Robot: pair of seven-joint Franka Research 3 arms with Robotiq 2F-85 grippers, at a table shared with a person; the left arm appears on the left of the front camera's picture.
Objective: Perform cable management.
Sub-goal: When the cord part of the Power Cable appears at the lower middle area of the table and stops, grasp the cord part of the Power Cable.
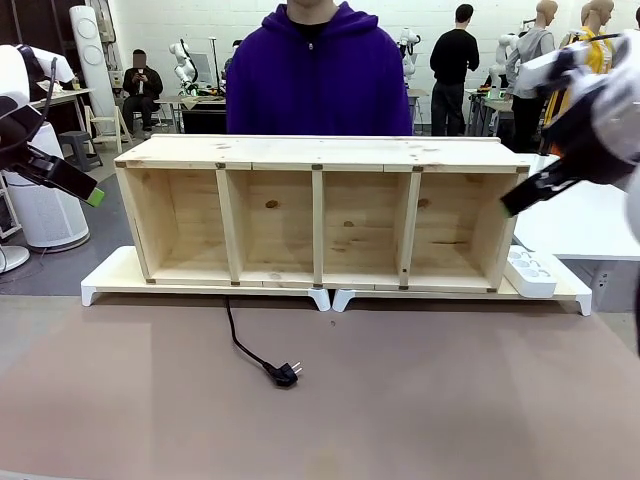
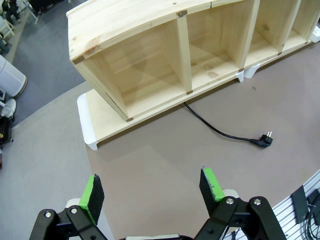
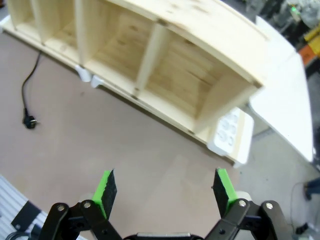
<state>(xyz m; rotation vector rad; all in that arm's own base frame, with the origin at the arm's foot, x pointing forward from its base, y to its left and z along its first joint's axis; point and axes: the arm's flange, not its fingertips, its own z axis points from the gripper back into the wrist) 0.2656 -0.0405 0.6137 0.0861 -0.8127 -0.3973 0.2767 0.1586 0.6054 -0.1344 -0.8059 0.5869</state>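
The left hand (image 1: pixel 90 194) hangs released and empty, its green pads spread wide, high above the bare left end of the matt brown worktop (image 1: pixel 450 400). Seen from its own wrist, the left hand (image 2: pixel 150 187) has nothing between its fingers. The task looks to be at its very start, in the approach before any grasp. The thin black cable (image 1: pixel 238 343) lies loose on the worktop, well below this hand and ahead of it, off toward its right-pad side (image 2: pixel 215 131). It comes out from under the front edge of the flat white base (image 1: pixel 110 275) that carries the long pale wooden shelf with four open compartments (image 1: pixel 320 152). Its long axis runs from the shelf toward the robot's edge, then bends rightward. The small black plug (image 1: pixel 286 375) ends it, with the prongs pointing to the robot's right. The next move probably calls for one hand to come down over the plug end, turn its jaws across the cord's line and close on it. Where the cord should then be routed cannot be told. The right hand (image 1: pixel 512 205) is likewise open and holds nothing, raised beside the shelf's right end. From its wrist (image 3: pixel 165 187) the cable (image 3: pixel 30 80) sits far off past its left pad. The white multi-socket power strip (image 3: pixel 227 131) lies much nearer, ahead of its right pad on the base.
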